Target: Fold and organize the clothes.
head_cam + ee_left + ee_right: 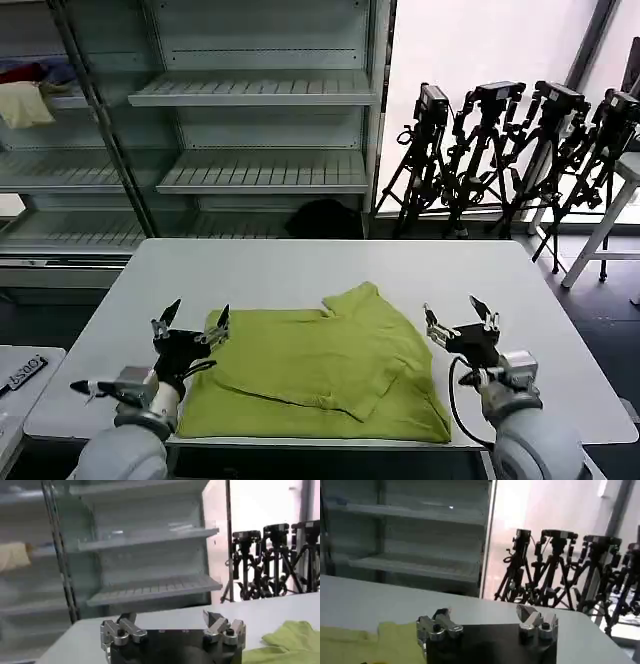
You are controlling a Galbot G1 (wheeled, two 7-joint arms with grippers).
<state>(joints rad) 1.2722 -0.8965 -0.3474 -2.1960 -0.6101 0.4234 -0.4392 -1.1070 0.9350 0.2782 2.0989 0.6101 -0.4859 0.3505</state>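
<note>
A lime yellow-green T-shirt [320,375] lies on the white table [300,270], close to the near edge, at about 6 o'clock from the middle of the table. It is partly folded, with one layer lying over another, and a sleeve [362,298] sticks out toward 12 o'clock. The left gripper [190,328] sits at the shirt's 9 o'clock side, just above its edge. Its two fingers are spread wide apart and they hold nothing. The right gripper [461,318] sits at the shirt's 3 o'clock side, just beside the cloth and over bare table. Its fingers are also spread wide and hold nothing. In the left wrist view, the left gripper [172,625] has its fingers apart, and a bit of the T-shirt [290,635] shows next to it. In the right wrist view, the right gripper [487,622] is spread the same way, and the T-shirt [375,642] lies flat on the table next to it. Behind the table, at 12 o'clock, stand grey metal shelves [260,90]. A row of black tripods [510,150] stands at about 1 o'clock, by the bright wall.
</note>
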